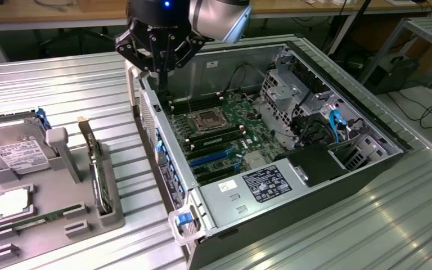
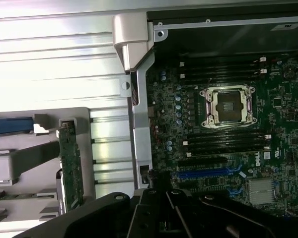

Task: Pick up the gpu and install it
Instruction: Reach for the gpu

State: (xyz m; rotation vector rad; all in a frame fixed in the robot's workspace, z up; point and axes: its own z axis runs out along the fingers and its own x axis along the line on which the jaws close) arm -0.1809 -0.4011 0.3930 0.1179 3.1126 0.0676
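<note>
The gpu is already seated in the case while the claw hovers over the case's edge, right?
No. The gpu stands in the grey rack beside the case; the exterior view shows it. The claw does hover over the case's edge.

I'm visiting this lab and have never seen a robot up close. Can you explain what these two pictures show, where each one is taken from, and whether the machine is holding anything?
The machine is a single robot arm with a claw at its end. One picture comes from a camera standing off the arm. The other comes from a camera on the arm's wrist, looking down past the claw.

On the ribbed metal table lies an open computer case with its motherboard showing. On the exterior view's left sits a grey holder tray with parts in it. Among them are a silver hard drive and the gpu, a thin card standing on edge.

The claw hangs above the case's far corner. The gpu stands in the tray, so it has not been picked up.
</note>
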